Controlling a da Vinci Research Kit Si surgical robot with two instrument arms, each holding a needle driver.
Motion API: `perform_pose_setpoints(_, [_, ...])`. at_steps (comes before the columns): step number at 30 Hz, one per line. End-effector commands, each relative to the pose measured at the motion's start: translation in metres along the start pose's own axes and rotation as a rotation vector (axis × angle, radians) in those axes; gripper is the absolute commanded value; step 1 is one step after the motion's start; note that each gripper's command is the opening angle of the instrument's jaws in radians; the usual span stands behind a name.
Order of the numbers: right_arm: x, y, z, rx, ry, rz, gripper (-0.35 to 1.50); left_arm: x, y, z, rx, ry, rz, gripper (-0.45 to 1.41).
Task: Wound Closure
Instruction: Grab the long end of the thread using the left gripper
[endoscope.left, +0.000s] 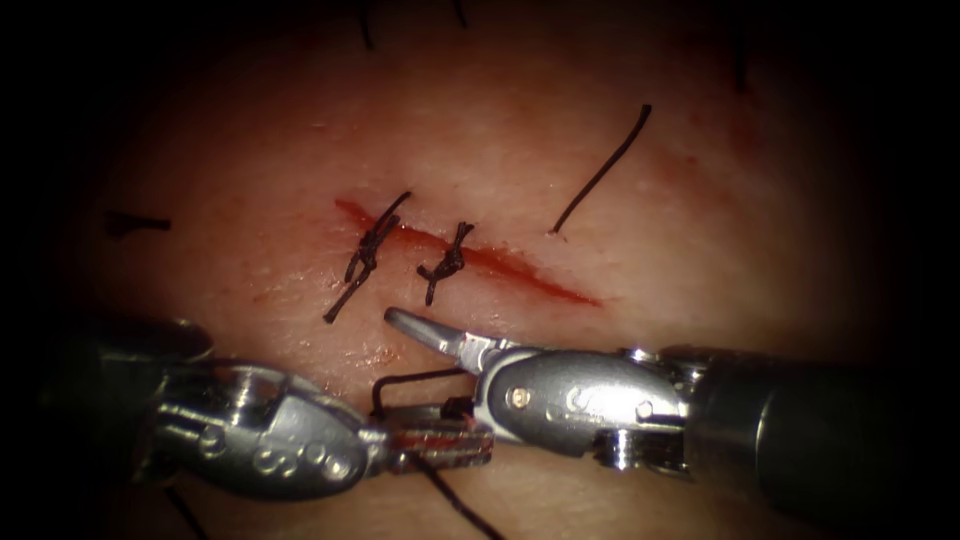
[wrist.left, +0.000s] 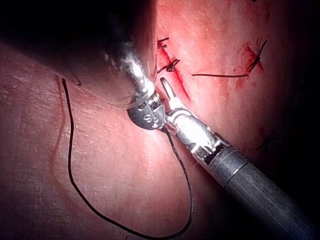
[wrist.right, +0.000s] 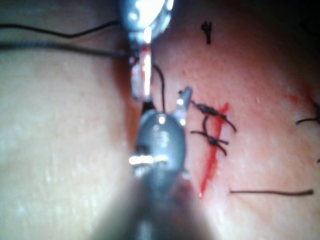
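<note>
Item: pale pink pork-belly tissue (endoscope.left: 250, 200) with slanting red cut (endoscope.left: 520, 270).
- Two black knotted stitches (endoscope.left: 365, 255) cross the cut's left half; its right half lies unstitched, edges apart.
- Left arm's steel needle driver (endoscope.left: 440, 445): red-smeared jaws clenched on black braided thread (endoscope.left: 455, 497), below the cut.
- Right arm's steel needle driver (endoscope.left: 430, 365): jaws spread, grasping nothing, upper jaw just under the stitches.
- Thin dark arc (endoscope.left: 410, 378) between both tools: needle or thread, cannot tell.
- Other black thread pieces in the tissue around.
</note>
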Motion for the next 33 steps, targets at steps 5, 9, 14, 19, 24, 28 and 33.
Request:
perform_pose_setpoints(5, [0.0002,-0.0007,0.0003,0.033,0.012,-0.034,-0.05,-0.0001,0.0006,0.0009,-0.003,0.003,-0.002,-0.45])
perform_pose_setpoints(9, [0.0003,-0.0006,-0.0001,0.053,0.028,-0.057,-0.35,-0.0001,0.0005,0.0010,-0.003,0.003,-0.003,-0.45])
perform_pose_setpoints(14, [-0.0006,0.0000,-0.0007,0.037,0.000,-0.058,-0.35,0.0001,0.0006,0.0009,0.006,-0.007,-0.057,0.26])
perform_pose_setpoints(19, [-0.0017,0.0009,-0.0009,0.026,-0.049,-0.058,-0.35,0.0007,0.0014,0.0006,0.016,-0.012,-0.136,0.66])
perform_pose_setpoints(24, [-0.0028,0.0020,-0.0004,0.014,-0.111,-0.057,-0.35,0.0012,0.0016,0.0001,0.019,-0.015,-0.163,0.69])
perform_pose_setpoints(28, [-0.0039,0.0030,-0.0001,0.013,-0.130,-0.056,-0.35,0.0013,0.0018,-0.0003,0.022,-0.020,-0.169,0.69])
perform_pose_setpoints(33, [-0.0047,0.0036,0.0003,0.012,-0.145,-0.032,-0.35,0.0013,0.0017,-0.0006,0.040,-0.042,-0.176,0.69])
